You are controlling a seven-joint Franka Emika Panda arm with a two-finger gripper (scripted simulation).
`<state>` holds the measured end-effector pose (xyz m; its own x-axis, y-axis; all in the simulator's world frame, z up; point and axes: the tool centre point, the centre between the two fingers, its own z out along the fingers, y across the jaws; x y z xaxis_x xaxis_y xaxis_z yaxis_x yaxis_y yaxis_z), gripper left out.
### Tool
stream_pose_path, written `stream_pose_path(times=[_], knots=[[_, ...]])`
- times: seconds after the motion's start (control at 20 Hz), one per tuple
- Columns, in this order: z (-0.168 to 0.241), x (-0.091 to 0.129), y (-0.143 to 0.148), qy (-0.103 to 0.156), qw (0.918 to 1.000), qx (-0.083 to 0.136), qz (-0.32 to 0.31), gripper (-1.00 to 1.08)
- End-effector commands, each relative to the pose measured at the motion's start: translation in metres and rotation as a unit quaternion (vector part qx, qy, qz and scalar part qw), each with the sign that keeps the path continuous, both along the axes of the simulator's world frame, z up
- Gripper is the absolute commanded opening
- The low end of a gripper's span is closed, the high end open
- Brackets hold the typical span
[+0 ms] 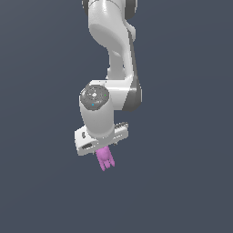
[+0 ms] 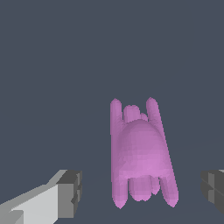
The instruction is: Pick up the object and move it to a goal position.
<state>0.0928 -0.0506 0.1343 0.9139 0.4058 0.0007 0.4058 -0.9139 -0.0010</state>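
Exterior view: a white Panda arm (image 1: 113, 54) reaches down from the top of the frame, its wrist and hand housing turned toward the camera. The pink-purple object (image 1: 105, 158) protrudes just below the housing, short prongs pointing downward, against a uniform dark grey-blue ground. The fingers themselves are hidden behind the housing here, so this view does not reveal their spacing, nor whether the object is touched.

Wrist view: the gripper (image 2: 142, 188) is seen from above its tips. One grey finger pad (image 2: 70, 192) on a white link and the opposite pad (image 2: 214, 190) at the frame edge stand spread wide. The object lies between them, apart from both pads and nearer to the one at the frame edge. Its rounded bump faces the camera, with prongs projecting at both ends. Whether it rests on the ground cannot be told from either view.
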Motion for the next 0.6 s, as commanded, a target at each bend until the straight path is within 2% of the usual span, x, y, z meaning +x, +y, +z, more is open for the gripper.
stream_pose_path(times=[0.0,0.55], knots=[[-0.002,0.004,-0.005,0.0,1.0,0.0,0.009,1.0],[-0.015,0.005,-0.009,0.0,0.9999,-0.001,0.014,1.0]])
